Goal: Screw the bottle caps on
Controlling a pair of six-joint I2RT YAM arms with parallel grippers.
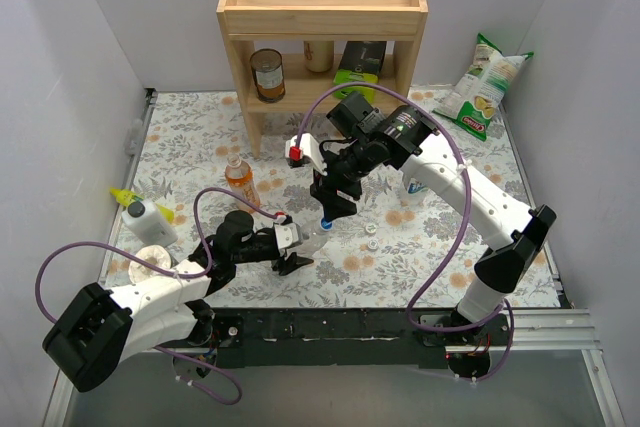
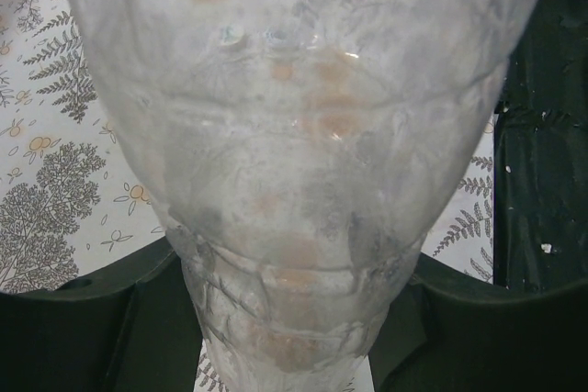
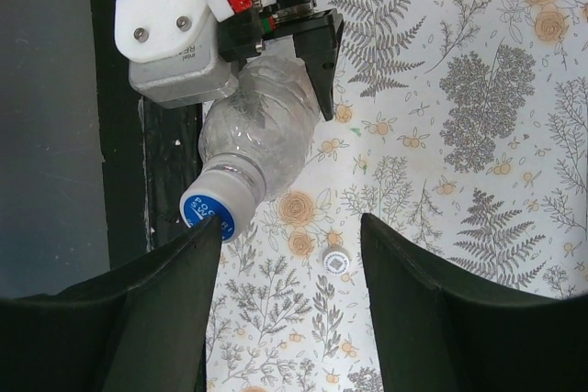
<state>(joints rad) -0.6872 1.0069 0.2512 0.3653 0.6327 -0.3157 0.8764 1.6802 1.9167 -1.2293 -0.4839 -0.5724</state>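
My left gripper is shut on a clear plastic bottle and holds it tilted above the table, neck pointing away from the arm. In the right wrist view the bottle has a blue cap sitting on its neck. My right gripper is open, just above the cap, with its left finger next to the cap's edge. In the top view the right gripper hovers over the blue cap. A white cap lies on the table. The orange-liquid bottle stands upright behind. The red cap is out of view.
A white bottle with a grey top stands at the left. A wooden shelf at the back holds a brown tin can and a green box. A chip bag leans at the back right.
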